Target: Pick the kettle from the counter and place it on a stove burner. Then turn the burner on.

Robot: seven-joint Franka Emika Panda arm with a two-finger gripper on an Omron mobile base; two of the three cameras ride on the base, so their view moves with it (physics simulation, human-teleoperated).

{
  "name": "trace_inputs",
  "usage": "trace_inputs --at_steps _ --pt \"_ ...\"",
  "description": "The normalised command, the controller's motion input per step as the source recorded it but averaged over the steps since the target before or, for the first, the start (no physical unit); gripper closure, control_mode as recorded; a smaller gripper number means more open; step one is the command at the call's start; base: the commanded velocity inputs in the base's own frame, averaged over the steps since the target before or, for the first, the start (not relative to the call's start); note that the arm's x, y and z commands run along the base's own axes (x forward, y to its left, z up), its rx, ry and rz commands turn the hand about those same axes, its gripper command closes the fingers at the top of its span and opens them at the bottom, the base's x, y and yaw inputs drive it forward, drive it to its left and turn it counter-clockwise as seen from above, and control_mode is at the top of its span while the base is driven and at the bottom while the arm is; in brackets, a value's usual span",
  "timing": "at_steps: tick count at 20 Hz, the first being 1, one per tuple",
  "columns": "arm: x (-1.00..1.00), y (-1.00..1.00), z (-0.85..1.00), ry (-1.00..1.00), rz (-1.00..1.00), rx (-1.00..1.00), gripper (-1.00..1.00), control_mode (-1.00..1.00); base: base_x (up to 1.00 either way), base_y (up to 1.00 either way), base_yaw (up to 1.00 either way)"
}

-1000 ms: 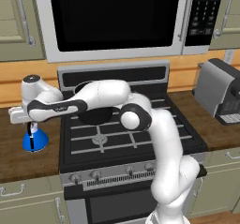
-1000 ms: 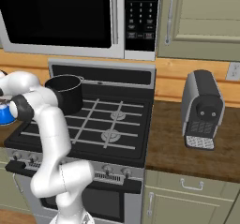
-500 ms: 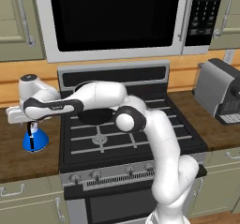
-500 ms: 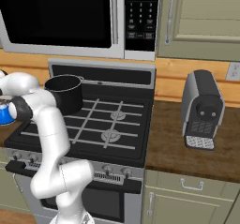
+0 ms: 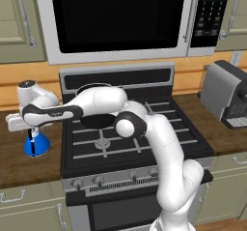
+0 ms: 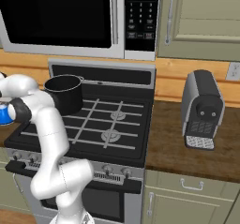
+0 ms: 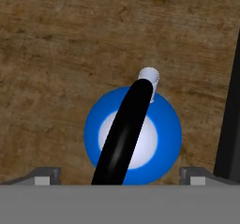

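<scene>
Hovering directly above the small bright-blue cone-shaped kettle (image 7: 132,134), seen straight down the hand view. End effector (image 5: 32,133) spread wide, jaws standing off to either side of the blue body, nothing held. Fingertips (image 7: 46,176) just peeking up at the bottom corners, kettle sitting between and beyond them.

Kettle upright on the dark-brown wood-grain worktop (image 5: 19,165), right beneath the end effector and just beside the black gas range (image 5: 140,143), whose dark edge runs down the right of the hand view. Thin black arched handle (image 7: 123,129) sweeping across the pale lid, from the bottom edge up toward the little white spout (image 7: 150,78). That is the key line: handle's long axis runs away from the end effector and slightly tilted, roughly across the line joining the two fingertips. Looks well set for closing across the handle's thin width rather than along its length. Straight drop seems to be what is called for, no sideways hunting, maybe a small twist of the wrist to square up.

From the left base view, kettle partly hidden under the hand, blue base showing below it. Big black cylindrical pot (image 6: 64,93) on the back-left of the range, off to the stove side of the end effector. Front-left stove burner (image 5: 102,141) bare, waiting. Pick not yet made.
</scene>
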Motion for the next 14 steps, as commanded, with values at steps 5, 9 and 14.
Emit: trace_inputs --at_steps 5,9,14 --pt "0.0 0.0 -0.03 0.0 0.0 -0.01 -1.0 -1.0 0.0 0.0 0.0" --pt "0.0 0.0 0.0 0.0 0.0 0.0 1.0 -1.0 0.0 0.0 0.0" --pt "-0.01 0.0 0.0 0.0 0.0 0.0 1.0 -1.0 0.0 0.0 0.0"
